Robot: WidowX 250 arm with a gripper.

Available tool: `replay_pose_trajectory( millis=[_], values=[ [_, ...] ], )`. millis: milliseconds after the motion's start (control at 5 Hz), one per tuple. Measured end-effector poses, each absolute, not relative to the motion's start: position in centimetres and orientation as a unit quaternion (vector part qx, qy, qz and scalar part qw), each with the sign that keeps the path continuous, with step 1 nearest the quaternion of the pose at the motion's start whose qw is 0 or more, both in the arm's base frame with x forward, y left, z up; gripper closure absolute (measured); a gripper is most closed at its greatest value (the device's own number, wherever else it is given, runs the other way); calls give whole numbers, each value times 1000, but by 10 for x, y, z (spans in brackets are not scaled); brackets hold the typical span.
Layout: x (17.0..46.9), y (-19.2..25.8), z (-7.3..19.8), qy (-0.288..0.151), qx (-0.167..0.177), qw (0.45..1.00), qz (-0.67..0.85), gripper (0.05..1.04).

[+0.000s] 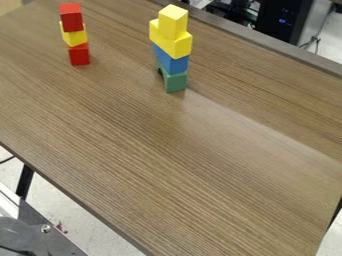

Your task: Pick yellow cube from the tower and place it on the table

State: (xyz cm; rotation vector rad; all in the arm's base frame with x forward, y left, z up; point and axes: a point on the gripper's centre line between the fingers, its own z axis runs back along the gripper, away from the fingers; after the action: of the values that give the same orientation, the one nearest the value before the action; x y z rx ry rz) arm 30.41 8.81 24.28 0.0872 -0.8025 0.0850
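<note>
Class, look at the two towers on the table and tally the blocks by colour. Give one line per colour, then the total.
Yellow blocks: 3
Red blocks: 2
Blue block: 1
Green block: 1
Total: 7

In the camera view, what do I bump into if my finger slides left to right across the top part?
The short red-and-yellow tower → the tall yellow, blue and green tower → the black box behind the table.
</note>
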Motion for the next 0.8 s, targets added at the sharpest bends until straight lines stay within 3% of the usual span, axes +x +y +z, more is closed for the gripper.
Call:
replay_pose_trajectory(
  millis=[400,800],
  values=[
    [316,94,213,-345,52,937,27,84],
    [337,87,213,-330,60,942,-4,84]
  ],
)
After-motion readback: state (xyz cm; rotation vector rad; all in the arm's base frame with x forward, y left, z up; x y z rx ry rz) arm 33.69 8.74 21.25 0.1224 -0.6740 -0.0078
